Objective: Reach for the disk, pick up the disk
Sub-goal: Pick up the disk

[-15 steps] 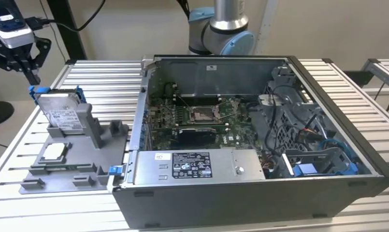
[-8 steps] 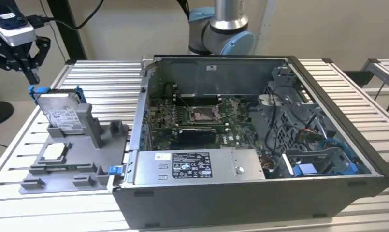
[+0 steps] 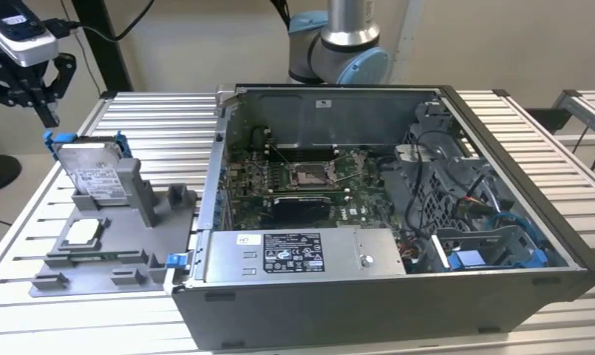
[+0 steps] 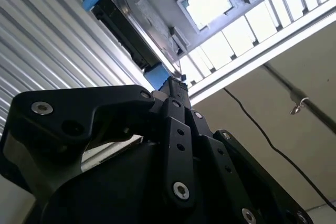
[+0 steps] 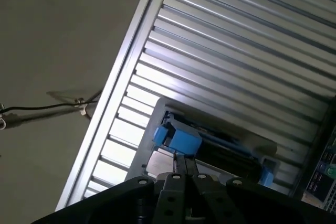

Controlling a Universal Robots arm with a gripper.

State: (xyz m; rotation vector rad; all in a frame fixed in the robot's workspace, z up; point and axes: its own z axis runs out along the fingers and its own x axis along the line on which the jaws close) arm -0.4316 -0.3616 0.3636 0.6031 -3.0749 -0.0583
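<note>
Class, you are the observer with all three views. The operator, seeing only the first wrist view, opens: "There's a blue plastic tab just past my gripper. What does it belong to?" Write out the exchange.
Observer: That blue plastic tab ends a rail on the flat silver-grey metal disk, which leans upright in a grey plastic fixture.
Operator: How close am I?
Observer: In the exterior view the black gripper, jaws closed, hangs right above the tab; I cannot tell whether they touch.
Operator: Anything else there?
Observer: A small square silver chip lies flat in the fixture, nearer the exterior camera than the disk.
</note>
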